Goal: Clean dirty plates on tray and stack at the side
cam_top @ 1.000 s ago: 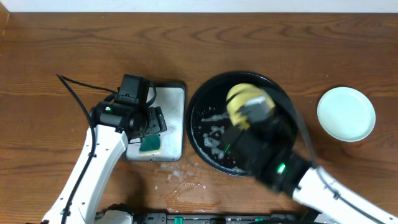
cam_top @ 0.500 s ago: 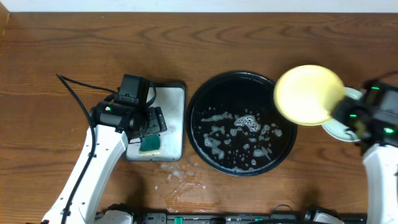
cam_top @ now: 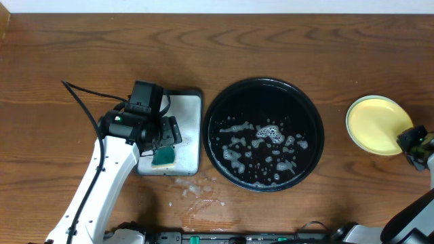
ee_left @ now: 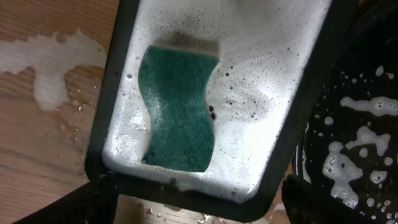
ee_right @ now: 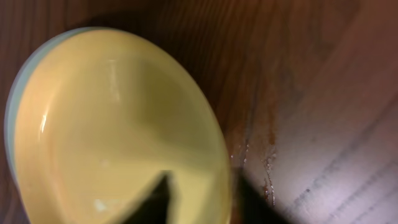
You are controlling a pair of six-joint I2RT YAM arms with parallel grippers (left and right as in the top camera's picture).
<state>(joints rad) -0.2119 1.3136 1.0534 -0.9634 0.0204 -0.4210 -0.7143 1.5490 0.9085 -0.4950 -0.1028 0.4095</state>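
Note:
The black tray (cam_top: pixel 215 108) holds only soap foam and water; its rim also shows in the left wrist view (ee_left: pixel 348 74). The yellow plate (cam_top: pixel 374 125) lies right of the tray, on top of a mint-green plate whose edge shows in the right wrist view (ee_right: pixel 9 118). My right gripper (cam_top: pixel 412 141) straddles the yellow plate's (ee_right: pixel 112 124) rim, one finger inside and one outside (ee_right: pixel 202 196), opening to release it. My left gripper (cam_top: pixel 163 137) is open and empty above the grey sponge tray (ee_left: pixel 193 208).
The grey rectangular tray (cam_top: pixel 191 129) left of the black tray is full of foam and holds a green sponge (cam_top: pixel 163 157), also in the left wrist view (ee_left: pixel 179 109). Water is spilled on the wood (cam_top: pixel 193 190) in front of it. A black cable (cam_top: pixel 85 95) trails at the left.
My right gripper lifted the yellow plate out of the black tray, carried it right and set it on the mint-green plate. The left arm has not moved.

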